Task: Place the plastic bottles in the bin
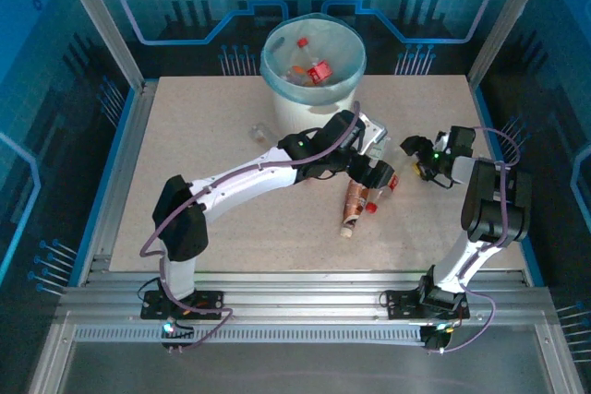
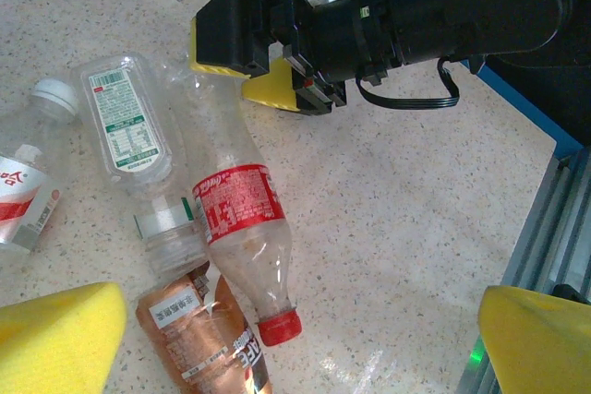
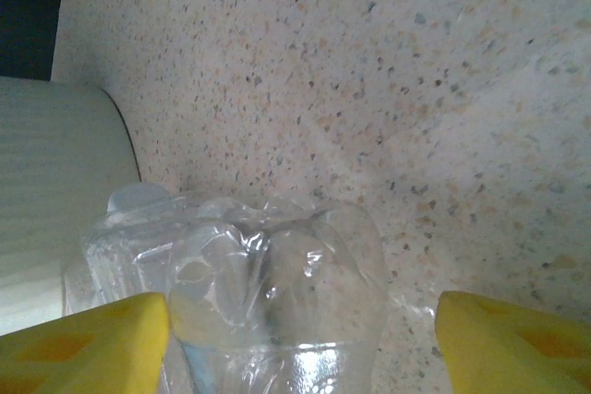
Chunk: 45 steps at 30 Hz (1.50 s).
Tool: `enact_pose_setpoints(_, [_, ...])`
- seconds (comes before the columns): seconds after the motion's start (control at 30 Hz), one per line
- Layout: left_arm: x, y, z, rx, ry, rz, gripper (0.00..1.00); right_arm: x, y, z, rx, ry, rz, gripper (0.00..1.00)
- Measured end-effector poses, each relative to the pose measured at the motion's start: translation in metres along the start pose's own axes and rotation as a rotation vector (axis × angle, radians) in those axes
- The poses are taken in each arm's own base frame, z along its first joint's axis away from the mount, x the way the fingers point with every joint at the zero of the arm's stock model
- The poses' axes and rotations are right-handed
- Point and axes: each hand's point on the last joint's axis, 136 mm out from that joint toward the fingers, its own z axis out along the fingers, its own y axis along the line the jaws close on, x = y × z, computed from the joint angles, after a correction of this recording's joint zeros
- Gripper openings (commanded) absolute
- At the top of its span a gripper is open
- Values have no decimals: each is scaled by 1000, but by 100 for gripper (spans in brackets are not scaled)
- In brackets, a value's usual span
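Several plastic bottles lie under my left gripper [image 2: 295, 348], which is open above the table. A clear one with a red label and red cap [image 2: 242, 228] lies across a brown-labelled one [image 2: 199, 339]. Beside them are a clear bottle with a green-and-white label [image 2: 125, 122] and a white-capped one [image 2: 23, 186]. My right gripper [image 3: 300, 339] is open around a crumpled clear bottle [image 3: 277, 274]: the left pad [image 3: 83, 348] is at its side, the right pad [image 3: 512, 339] stands apart. The bin [image 1: 312, 71] at the back holds several bottles. From above, the left gripper [image 1: 377, 175] and right gripper [image 1: 413, 148] are close together.
A small clear bottle [image 1: 261, 132] lies at the bin's left foot. The bin's ribbed wall [image 3: 51, 228] is just left of my right gripper. My right gripper [image 2: 249, 53] sits close beyond the bottle pile. The table's blue right edge [image 2: 536, 136] is near.
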Motion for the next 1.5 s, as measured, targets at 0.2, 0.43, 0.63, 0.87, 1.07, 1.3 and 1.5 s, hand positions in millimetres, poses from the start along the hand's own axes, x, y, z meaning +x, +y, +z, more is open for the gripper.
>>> enact_pose_setpoints(0.2, [0, 0, 0, 0, 0, 0, 99, 6, 1, 8, -9, 40, 1, 77])
enact_pose_setpoints(0.43, [0, 0, 0, 0, 0, 0, 99, 7, 1, 9, -2, 53, 6, 74])
enact_pose_setpoints(0.63, [0, 0, 0, -1, -1, 0, 99, 10, -2, 10, 6, 64, 10, 68])
enact_pose_setpoints(0.87, [1, 1, 0, -2, 1, 0, 99, 11, -2, 8, 12, 62, 8, 59])
enact_pose_setpoints(1.07, [11, 3, -1, -6, 16, -3, 99, 11, 0, -3, 28, 31, -7, 51])
enact_pose_setpoints(1.3, [5, 0, -13, 1, -21, -2, 99, 4, 13, -22, 33, -30, -44, 50])
enact_pose_setpoints(1.5, [-3, -4, -33, 12, -69, 3, 99, -3, 29, -54, 57, -133, -103, 47])
